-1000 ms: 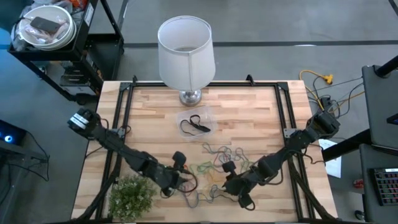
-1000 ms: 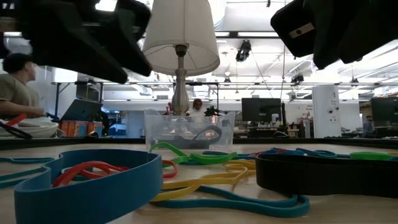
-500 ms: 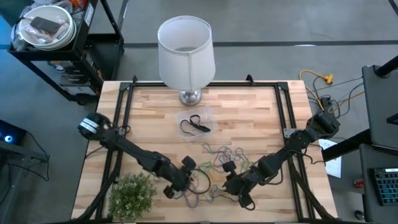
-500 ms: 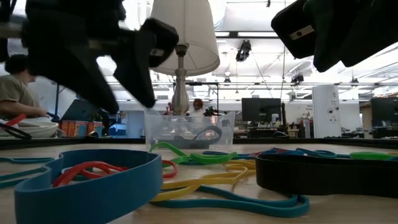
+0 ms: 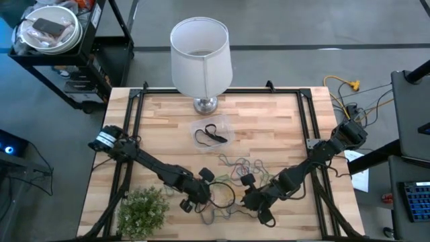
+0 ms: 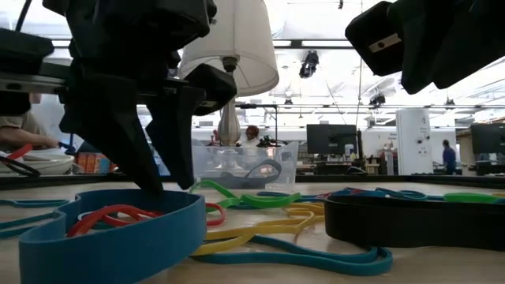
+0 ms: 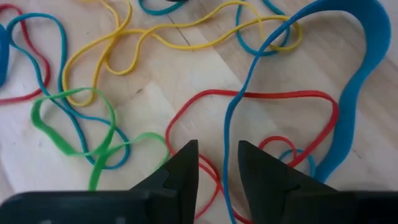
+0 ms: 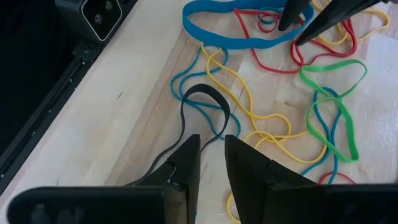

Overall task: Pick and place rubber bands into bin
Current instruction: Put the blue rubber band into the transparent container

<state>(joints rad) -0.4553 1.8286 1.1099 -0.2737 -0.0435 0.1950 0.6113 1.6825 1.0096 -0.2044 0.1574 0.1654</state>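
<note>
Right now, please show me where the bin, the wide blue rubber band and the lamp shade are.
bin (image 5: 213, 134): high view, its clear floor.
wide blue rubber band (image 6: 118, 248): low view, its front wall.
lamp shade (image 5: 201, 64): high view, its white side.

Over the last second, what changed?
Left pincer turned a little over the rubber bands, came down and narrowed astride a red and blue band; nothing lifted yet. Right pincer, bin and lamp stayed put.

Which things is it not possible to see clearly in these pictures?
- Bin contents: high view too small to count bands; low view shows blurred plastic.
- Left end effector: whether it grips the red band, fingertips cut by the edge.
- Right end effector: same, with the black band.
</note>
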